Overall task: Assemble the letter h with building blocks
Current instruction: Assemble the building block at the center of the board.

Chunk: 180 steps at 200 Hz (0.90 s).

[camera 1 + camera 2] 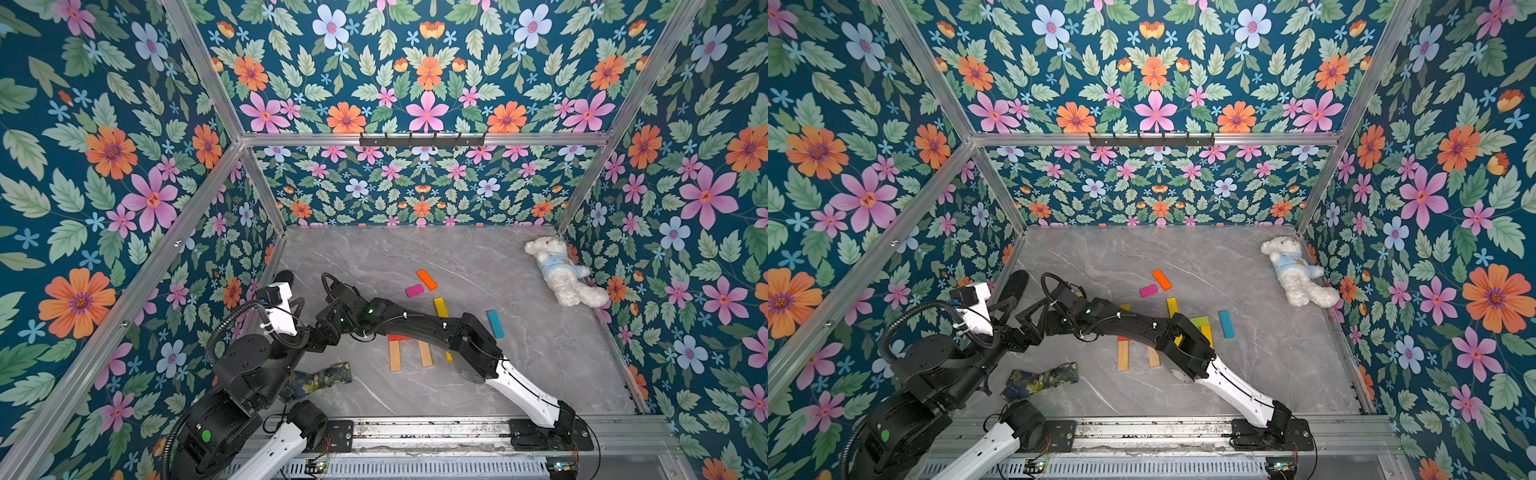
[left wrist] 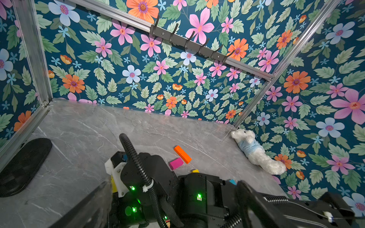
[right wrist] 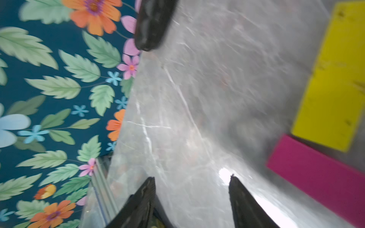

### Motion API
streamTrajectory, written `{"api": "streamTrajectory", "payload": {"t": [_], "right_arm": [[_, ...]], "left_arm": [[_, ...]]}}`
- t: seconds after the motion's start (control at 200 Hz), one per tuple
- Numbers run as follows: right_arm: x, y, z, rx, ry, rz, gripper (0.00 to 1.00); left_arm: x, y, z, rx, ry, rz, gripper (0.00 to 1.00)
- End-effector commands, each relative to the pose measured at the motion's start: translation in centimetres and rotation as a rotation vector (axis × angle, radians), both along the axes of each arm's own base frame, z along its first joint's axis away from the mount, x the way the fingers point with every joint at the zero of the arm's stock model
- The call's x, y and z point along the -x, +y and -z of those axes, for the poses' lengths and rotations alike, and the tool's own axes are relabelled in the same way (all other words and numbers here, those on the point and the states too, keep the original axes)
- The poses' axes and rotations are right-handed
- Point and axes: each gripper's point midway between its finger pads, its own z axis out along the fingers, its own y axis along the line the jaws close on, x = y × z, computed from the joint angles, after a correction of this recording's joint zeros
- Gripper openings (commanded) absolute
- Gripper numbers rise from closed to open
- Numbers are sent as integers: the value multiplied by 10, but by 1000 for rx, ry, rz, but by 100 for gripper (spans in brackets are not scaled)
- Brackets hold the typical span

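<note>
Magenta block [image 1: 414, 290] beside orange block [image 1: 427, 279] (both flat).

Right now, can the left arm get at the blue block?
Probably not directly: the right arm lies stretched between the open left claw and the blue block, blocking the straight way.

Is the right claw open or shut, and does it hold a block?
Open and empty. The right claw shows its fingers apart, with only bare table between them.
</note>
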Motion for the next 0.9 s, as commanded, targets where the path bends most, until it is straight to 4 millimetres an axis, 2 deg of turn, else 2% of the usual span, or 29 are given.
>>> {"api": "streamTrajectory", "payload": {"t": [0.0,0.045,0.09,0.17,0.24,0.325,0.63,0.895], "right_arm": [[-1,-7,10,60,-2,-11,62],[-2,-12,4,69,-21,-7,61],[-2,-19,-10,63,-50,-1,61],[-2,-43,-15,102,-61,34,61],[-1,-61,-9,127,-44,56,61],[2,-73,0,138,-21,66,61],[13,-67,28,101,65,45,61],[7,-62,39,119,78,53,61]], "left_arm": [[0,1,-4,-4,-10,0,99],[1,1,-5,-4,-10,0,99],[1,2,-6,-4,-14,-3,100],[1,2,-6,-5,-16,-1,99],[0,1,-5,-6,-16,-3,100],[-2,-1,-2,-6,-15,-2,99],[-3,2,-7,-15,-21,-17,99],[-4,4,-6,-22,-21,-29,99]]}}
